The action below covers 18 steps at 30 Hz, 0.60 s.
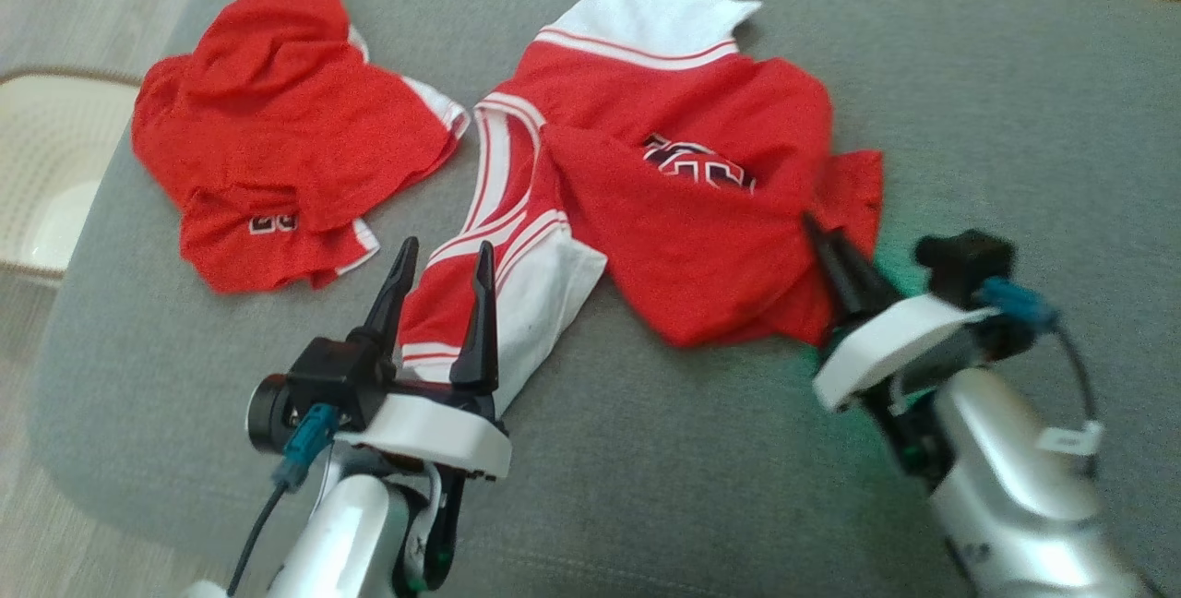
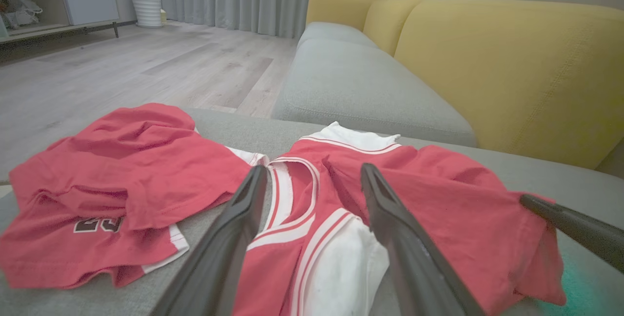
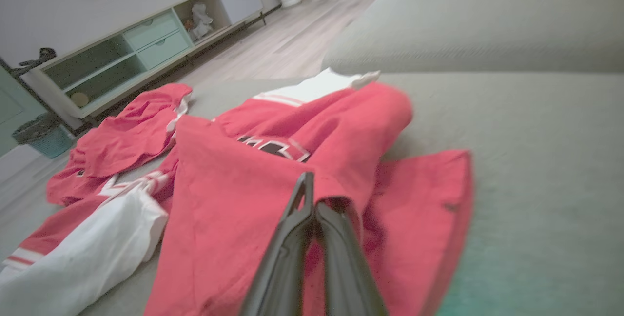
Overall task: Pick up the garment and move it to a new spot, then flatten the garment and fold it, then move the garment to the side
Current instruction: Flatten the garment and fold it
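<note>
Now on the flattening step: spreading out the red and white jersey (image 1: 646, 192), lying rumpled on the grey sofa seat (image 1: 701, 450), close to a second red garment (image 1: 277, 137). Right gripper (image 1: 821, 243) pinched shut, likely on a fold of red cloth at the jersey's near edge, though blurry there. Left gripper (image 1: 446, 252) wide open, holding nothing, over the white striped end. Next: spread slowly, minding cloth slipping out. Best look at the pinch from the right wrist view; yellow sofa back (image 2: 512, 72) seen from the left wrist view.
</note>
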Motion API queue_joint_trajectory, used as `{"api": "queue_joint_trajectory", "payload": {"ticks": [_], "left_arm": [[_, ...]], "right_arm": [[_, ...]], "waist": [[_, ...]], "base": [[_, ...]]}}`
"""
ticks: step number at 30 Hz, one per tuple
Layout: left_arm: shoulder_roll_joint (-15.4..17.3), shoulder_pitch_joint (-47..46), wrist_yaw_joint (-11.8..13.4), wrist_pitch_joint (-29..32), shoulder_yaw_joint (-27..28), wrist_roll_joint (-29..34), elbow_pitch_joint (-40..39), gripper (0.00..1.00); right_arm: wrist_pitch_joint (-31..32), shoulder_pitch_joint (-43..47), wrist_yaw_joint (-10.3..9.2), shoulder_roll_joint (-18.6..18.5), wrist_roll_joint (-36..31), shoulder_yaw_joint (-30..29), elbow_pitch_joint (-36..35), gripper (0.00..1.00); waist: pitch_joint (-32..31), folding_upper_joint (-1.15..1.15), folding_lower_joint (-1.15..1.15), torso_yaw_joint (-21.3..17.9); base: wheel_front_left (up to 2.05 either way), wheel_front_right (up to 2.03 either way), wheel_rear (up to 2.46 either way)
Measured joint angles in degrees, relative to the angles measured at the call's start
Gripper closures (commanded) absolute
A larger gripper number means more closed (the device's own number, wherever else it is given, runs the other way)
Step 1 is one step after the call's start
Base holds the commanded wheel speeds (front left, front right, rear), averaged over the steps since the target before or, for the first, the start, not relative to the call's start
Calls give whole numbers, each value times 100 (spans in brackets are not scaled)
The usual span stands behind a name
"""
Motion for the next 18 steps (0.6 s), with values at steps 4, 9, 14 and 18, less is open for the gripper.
{"api": "queue_joint_trajectory", "payload": {"ticks": [4, 9, 14, 18], "left_arm": [[0, 44, -9, 0, 82, 51, 4, 0], [0, 203, -35, 0, 141, 49, 7, 0], [1, 298, -52, 0, 138, 49, 8, 0], [1, 297, -51, 0, 116, 49, 2, 0]], "right_arm": [[-93, 13, 0, -369, -379, -380, -244, 100], [151, 178, 0, -970, -770, -795, -713, 100], [570, 368, 0, -1605, -1102, -1156, -1113, 100], [1077, 367, 0, -2072, -1234, -1327, -1334, 100]], "waist": [[-217, 0, 0, -191], [-511, 0, 0, -477], [-749, 0, 0, -729], [-802, 0, 0, -802]], "base": [[0, 0, 0], [0, 0, 0], [0, 0, 0], [0, 0, 0]]}}
